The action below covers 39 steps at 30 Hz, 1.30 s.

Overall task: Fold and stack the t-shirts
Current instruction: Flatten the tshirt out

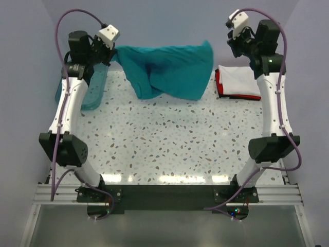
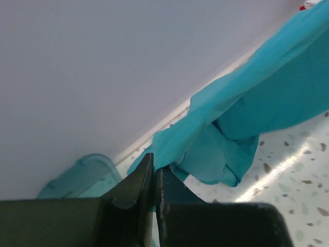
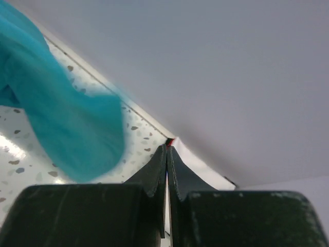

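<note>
The teal-blue t-shirt (image 1: 169, 69) hangs stretched and crumpled over the back of the table. My left gripper (image 1: 113, 51) is shut on its left corner and holds it up; the left wrist view shows the cloth (image 2: 241, 108) pinched at the tips of the gripper (image 2: 154, 163). My right gripper (image 1: 235, 47) is shut with nothing between the jaws, held up at the back right, apart from the teal shirt's right edge (image 3: 67, 128). The white t-shirt (image 1: 239, 80) lies folded on the red t-shirt (image 1: 218, 82) below it. In the right wrist view the white shirt (image 3: 198, 163) lies just past my right gripper (image 3: 167, 148).
A translucent teal plastic bin (image 1: 93, 90) lies at the back left under my left arm; it also shows in the left wrist view (image 2: 82, 177). The speckled tabletop (image 1: 169, 139) runs to the back wall (image 1: 164, 20).
</note>
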Tool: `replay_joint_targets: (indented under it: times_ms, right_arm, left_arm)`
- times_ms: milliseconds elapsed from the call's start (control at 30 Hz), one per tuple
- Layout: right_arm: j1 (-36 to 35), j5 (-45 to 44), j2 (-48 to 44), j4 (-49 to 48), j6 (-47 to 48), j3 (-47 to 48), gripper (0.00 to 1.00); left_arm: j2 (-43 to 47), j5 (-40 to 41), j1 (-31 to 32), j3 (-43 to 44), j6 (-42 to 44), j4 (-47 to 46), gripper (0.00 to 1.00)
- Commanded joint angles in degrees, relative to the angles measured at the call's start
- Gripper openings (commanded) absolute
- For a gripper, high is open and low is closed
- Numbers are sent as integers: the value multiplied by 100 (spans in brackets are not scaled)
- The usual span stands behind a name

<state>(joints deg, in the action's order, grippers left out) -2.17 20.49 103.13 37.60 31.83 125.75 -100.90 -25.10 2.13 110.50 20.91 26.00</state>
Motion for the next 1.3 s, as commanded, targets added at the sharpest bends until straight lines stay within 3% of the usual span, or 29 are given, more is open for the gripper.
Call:
replay_joint_targets:
  times_ms: [0, 100, 133, 200, 233, 300, 333, 367, 400, 433, 467, 600, 767, 967, 1100, 1267]
  right_arm:
    - [367, 7, -810, -430, -73, -845, 0]
    - [376, 235, -1803, -220, 392, -1876, 0]
    - [376, 288, -2084, 8, 898, -2671, 0]
    - [376, 263, -3042, 176, 1402, -3997, 0]
    - [367, 254, -3340, 508, 1900, -4380, 0]
    - [367, 210, -3920, 826, 2221, -5188, 0]
    - [367, 332, -4002, 1228, 2318, -5306, 4]
    - [358, 481, -4029, 1406, 2258, -5359, 20]
    - [323, 639, -3933, 1573, 2222, -5325, 61]
    - [262, 840, -3828, 1757, 2100, -5290, 71]
    - [-78, 816, -3679, 1785, 2012, -5237, 73]
    - [-994, 526, -2818, 1540, 1590, -4965, 72]
    - [-1917, 280, -921, 583, 782, -4368, 61]
    - [-2507, 157, 1135, 168, 420, -2804, 53]
    - [-2744, 60, 1892, 11, 359, -2074, 49]
    - [-3008, -89, 2386, -69, 446, -1783, 47]
  left_arm:
    - [1317, 253, -204, -1016, 930, -921, 6]
    - [2196, -458, -196, -1992, 1985, -81, 11]
    - [2424, -774, -187, -2249, 2579, 697, 19]
    - [3083, -1004, -187, -3046, 2952, 1474, 40]
    - [3294, -1258, -178, -3330, 3424, 2348, 50]
    - [3927, -1496, -143, -4258, 3718, 3083, 70]
    - [4129, -1489, -99, -4578, 3806, 3513, 91]
    - [4479, -1376, -73, -4894, 3842, 3587, 95]
    - [4631, -1235, -64, -5463, 3755, 3553, 95]
    - [4745, -912, -64, -5712, 3632, 3378, 96]
    - [4877, -796, -64, -5898, 3440, 3298, 96]
    - [4721, -566, -72, -6120, 2736, 2727, 94]
    - [3913, -355, -107, -5786, 1620, 1989, 91]
    - [2937, -109, -520, -5347, 793, 1742, 88]
    - [2532, -83, -950, -5161, 547, 1785, 86]
    - [2207, 128, -1022, -5152, 414, 1804, 86]
